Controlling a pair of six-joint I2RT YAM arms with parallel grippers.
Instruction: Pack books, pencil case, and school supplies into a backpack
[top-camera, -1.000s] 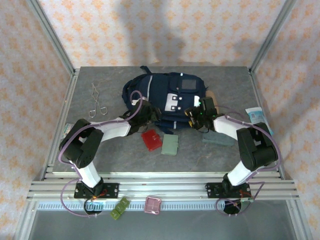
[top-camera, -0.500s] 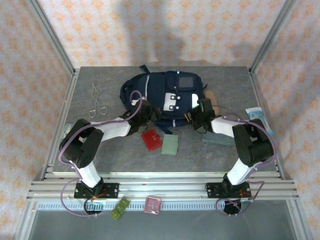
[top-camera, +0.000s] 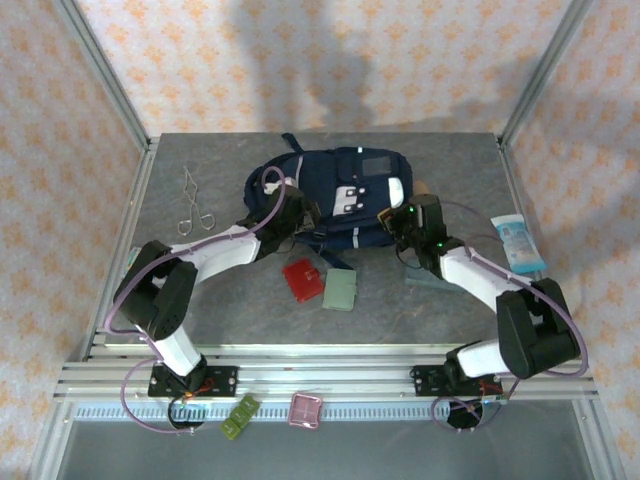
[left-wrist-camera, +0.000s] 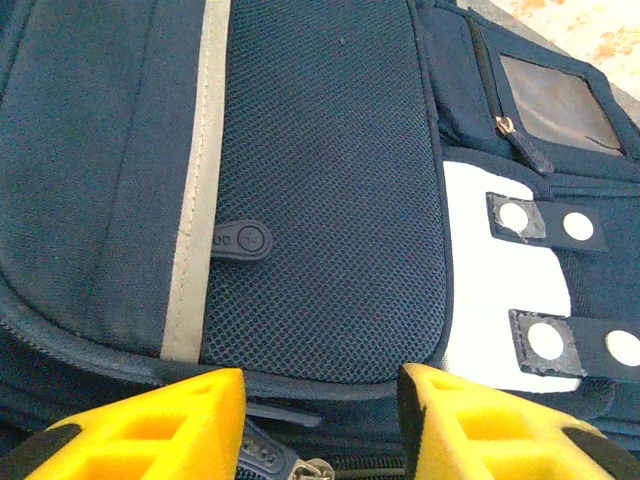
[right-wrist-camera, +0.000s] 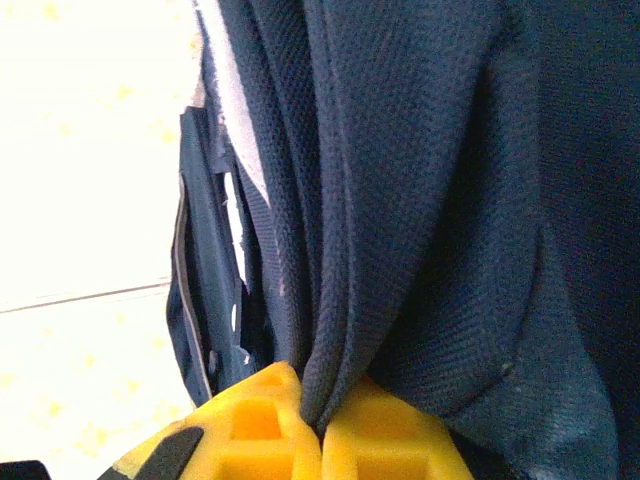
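Backpack (top-camera: 350, 185) lies flat at the far middle of the table (top-camera: 230, 310), and by the look of it your packing has barely begun. The red case (top-camera: 303, 278) and green case (top-camera: 341, 291) sit side by side just in front of the bag. The grey slab (top-camera: 425, 281) rests partly under your right arm. Your right claw (right-wrist-camera: 322, 400) is pinched fully shut on a fold of backpack fabric at the bag's right near side, apparently to raise the opening. Your left claw (left-wrist-camera: 320, 395) hovers over the front panel with its jaws partly apart, just above the zipper pull (left-wrist-camera: 300, 462), gripping nothing. Opening the bag likely comes first. All the loading looks left to do.
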